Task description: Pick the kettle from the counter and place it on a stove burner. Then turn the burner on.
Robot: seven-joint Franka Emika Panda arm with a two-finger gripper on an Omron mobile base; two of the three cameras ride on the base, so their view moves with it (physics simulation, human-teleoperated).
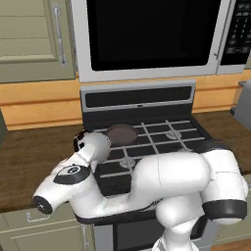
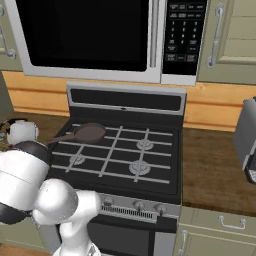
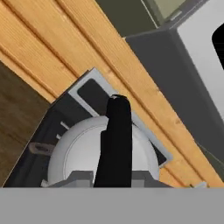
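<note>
The kettle (image 3: 83, 153) sits right under the hand as a whitish-silver dome. Its black handle (image 3: 117, 140) rises up the middle of the hand view. My gripper (image 3: 114, 178) is shut on that handle, with grey finger parts on both sides of it. Behind the kettle are the black cooktop's left rear corner (image 3: 94, 94) and the dark wood counter (image 3: 17, 109). The arm's wrist (image 1: 93, 147) hangs over the stove's left edge and hides the hand there. Stove burners (image 1: 128, 163) (image 2: 139, 167) lie under grey grate bars.
A flat brown frying pan (image 1: 121, 132) (image 2: 89, 133) lies on the rear left burner. A microwave (image 1: 152, 34) hangs above the stove. A grey toaster (image 2: 247, 140) stands on the right counter. Knobs (image 2: 135, 206) line the stove's front.
</note>
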